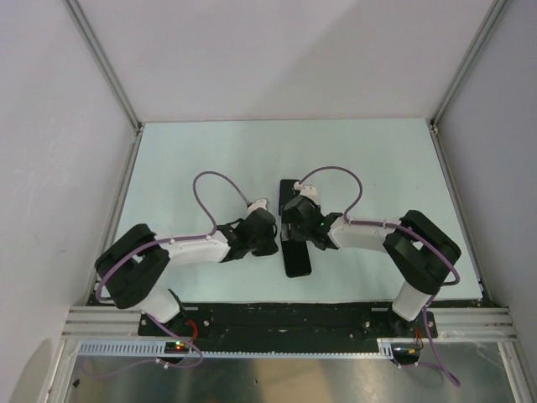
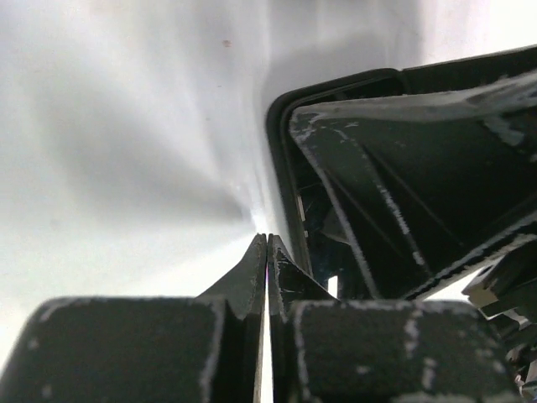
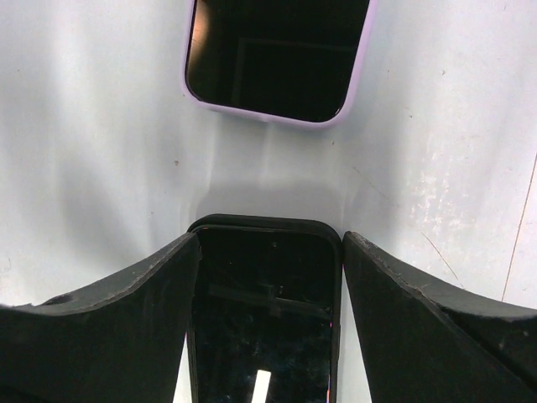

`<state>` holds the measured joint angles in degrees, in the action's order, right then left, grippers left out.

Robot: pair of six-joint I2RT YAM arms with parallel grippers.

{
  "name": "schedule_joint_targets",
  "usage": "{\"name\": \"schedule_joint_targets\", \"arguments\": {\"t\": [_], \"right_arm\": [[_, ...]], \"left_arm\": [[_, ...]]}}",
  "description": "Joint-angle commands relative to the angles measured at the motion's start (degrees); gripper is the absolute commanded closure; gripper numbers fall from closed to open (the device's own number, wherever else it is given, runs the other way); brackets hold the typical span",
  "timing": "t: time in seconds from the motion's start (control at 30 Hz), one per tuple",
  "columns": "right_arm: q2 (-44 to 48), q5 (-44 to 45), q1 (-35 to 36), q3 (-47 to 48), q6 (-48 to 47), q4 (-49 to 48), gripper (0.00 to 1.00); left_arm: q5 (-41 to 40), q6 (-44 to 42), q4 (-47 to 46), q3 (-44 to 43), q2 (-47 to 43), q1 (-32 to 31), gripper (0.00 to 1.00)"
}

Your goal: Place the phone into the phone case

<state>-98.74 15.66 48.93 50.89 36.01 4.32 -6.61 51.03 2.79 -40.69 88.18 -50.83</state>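
Note:
A black phone case [image 1: 297, 260] lies flat in the middle of the table, with a dark glossy phone screen [image 3: 264, 319] showing inside its rim. My right gripper [image 1: 295, 220] is open and its fingers straddle the case's far end [image 3: 271, 239], one on each long side. My left gripper [image 1: 267, 228] is shut and empty. Its tips [image 2: 267, 239] rest on the table just left of the case's corner [image 2: 281, 126]. A right finger [image 2: 419, 168] shows over the case in the left wrist view.
A second phone with a lilac rim [image 3: 277, 59] lies just beyond the black case, toward the back [image 1: 288, 188]. The pale green table top [image 1: 168, 168] is enclosed by white walls, with a metal rail [image 1: 285, 323] at the near edge.

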Motion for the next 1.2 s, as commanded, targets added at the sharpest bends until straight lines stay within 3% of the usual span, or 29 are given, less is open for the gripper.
{"name": "schedule_joint_targets", "arguments": {"t": [0.0,0.83,1.17], "right_arm": [[-8.32,-2.06,1.78,-3.43,1.24,5.77,0.27],[-11.58,4.58,4.81,-5.34,4.09,12.11,0.27],[5.76,-9.49,-3.17,-5.03,0.50,6.26,0.18]], "left_arm": [[-0.55,-0.67,5.08,-0.63,-3.94,1.98,0.98],[-0.29,-5.26,7.09,-2.43,-5.92,5.05,0.98],[3.10,-8.52,7.42,-1.66,-10.03,7.21,0.96]]}}
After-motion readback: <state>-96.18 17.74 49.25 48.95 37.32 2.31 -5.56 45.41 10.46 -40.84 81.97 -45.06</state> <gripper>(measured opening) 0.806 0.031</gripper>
